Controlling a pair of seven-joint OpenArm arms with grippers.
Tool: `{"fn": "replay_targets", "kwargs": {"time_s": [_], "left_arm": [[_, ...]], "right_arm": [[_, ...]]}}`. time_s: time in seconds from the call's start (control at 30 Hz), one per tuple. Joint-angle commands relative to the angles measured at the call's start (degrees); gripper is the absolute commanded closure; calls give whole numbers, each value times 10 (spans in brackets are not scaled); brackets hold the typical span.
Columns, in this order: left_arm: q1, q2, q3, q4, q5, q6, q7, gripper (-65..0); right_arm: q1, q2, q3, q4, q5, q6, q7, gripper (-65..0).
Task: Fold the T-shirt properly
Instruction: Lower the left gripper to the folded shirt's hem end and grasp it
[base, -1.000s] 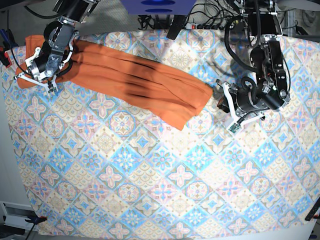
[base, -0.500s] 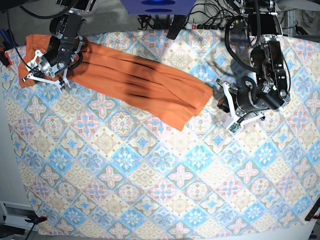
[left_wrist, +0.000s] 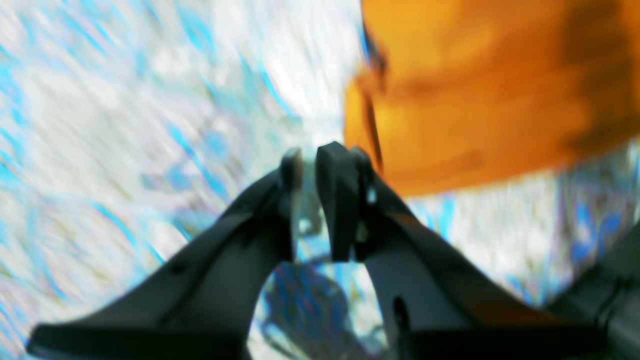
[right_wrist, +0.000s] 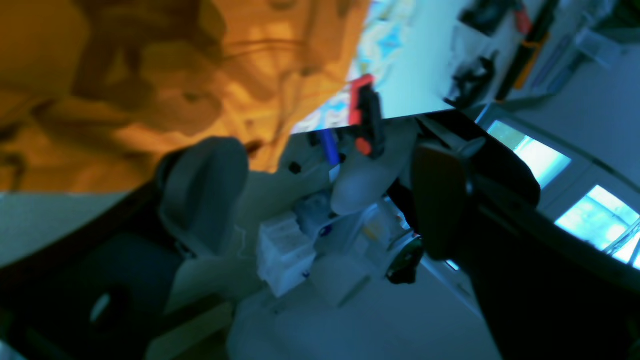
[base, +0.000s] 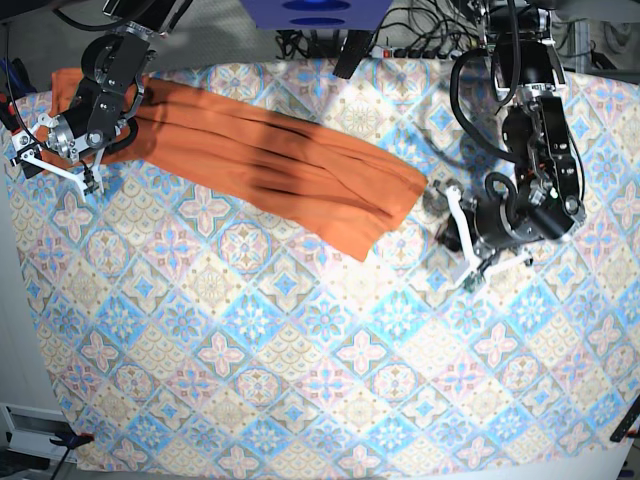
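One T-shirt (base: 270, 165) lies as a long folded band across the far part of the bench (base: 300, 380), running from far left down toward the middle. Two grippers are in view. The right gripper (base: 45, 160), jaws wide apart, hangs at the band's left end holding nothing. The left gripper (base: 462, 235), jaws nearly together and empty, sits just beside its right end. Each should pinch both layers at an end, then lift evenly.

The T-shirt (base: 270, 165) bars the far strip of the counter (base: 300, 380); nearer, the patterned cloth lies bare, and both end effectors flank the shirt's ends.
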Motion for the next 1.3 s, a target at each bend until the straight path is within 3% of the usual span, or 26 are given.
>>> {"fn": "replay_targets", "kwargs": {"time_s": [0.0,0.1,0.2,0.27,0.43,0.6,0.7,1.03,1.27], "left_arm": [[-16,2,0,11,-8,-1,-8,-124],[-37,15,0,9,-1,-1,-8,-200],[-43,28,0,9,-1,-1,-8,-318],[-43,33,0,9,-1,-1,-8,-353],[-48,37,0,-26,-1,-1,-8,-331],[-102,37,4,-228,-6,-1,-8,-294],[-127,39,5,-291,-6,-1,-17,-297],[-172,64,9,-294,0,-1,-29,-299],[-188,74,87,-356,-1,-1,-98,-360]], "right_arm": [[3,4,4,10,-6,-3,-4,-515],[3,4,4,10,-6,-3,-3,-515],[1,5,2,11,-6,-3,-2,-516],[1,5,2,11,-6,-3,-2,-516],[-1,5,1,11,-6,-3,-2,-516],[-1,5,1,11,-6,-3,-2,-516],[-1,5,1,11,-6,-3,-1,-516],[-1,5,0,10,-6,-3,6,-516],[-2,1,0,10,-6,-3,24,-515]]}}
